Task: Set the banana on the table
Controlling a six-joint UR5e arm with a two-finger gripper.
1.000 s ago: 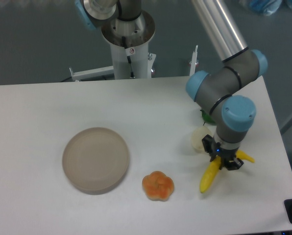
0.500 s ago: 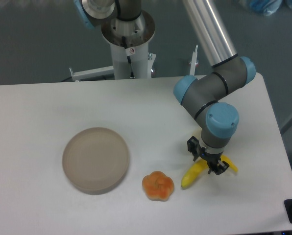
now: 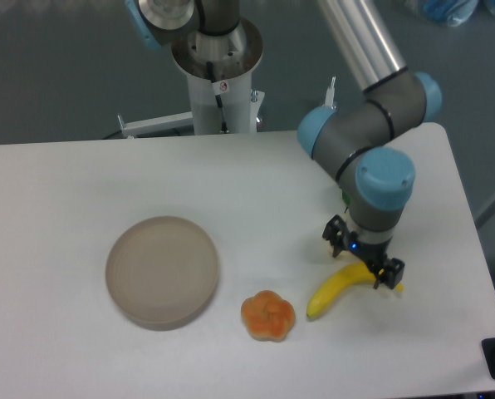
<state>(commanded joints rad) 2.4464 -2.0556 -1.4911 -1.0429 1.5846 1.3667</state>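
Where my claw [image 3: 364, 255] hangs over the right part of the table [image 3: 56, 216], its two fingers are spread apart with nothing pinched between them: one fingertip sits to the left of the banana's raised middle, the other to the right, near its far tip.

Item one: banana [image 3: 337, 288], bright yellow, smooth, curved. It lies flat on the white tabletop, directly below my spread fingers, its blunt lower end pointing toward the front left and its other end reaching toward the right, partly hidden by my right fingertip. Whether either fingertip brushes the peel I cannot tell.

Item two: orange fruit [image 3: 268, 315], lobed, pumpkin-like, resting on the table just left of the banana's lower end, with a narrow strip of white showing between them.

Item three: plate [image 3: 162, 271], round, beige-grey, shallow, lying on the table to the left of the orange fruit and well apart from the banana.

Item four: a sliver of something green [image 3: 345, 199] shows on the table behind my wrist, mostly covered by my arm; its shape is hidden.

Item five: my arm's grey and light-blue joints stand above the claw, bent over the right side of the table.
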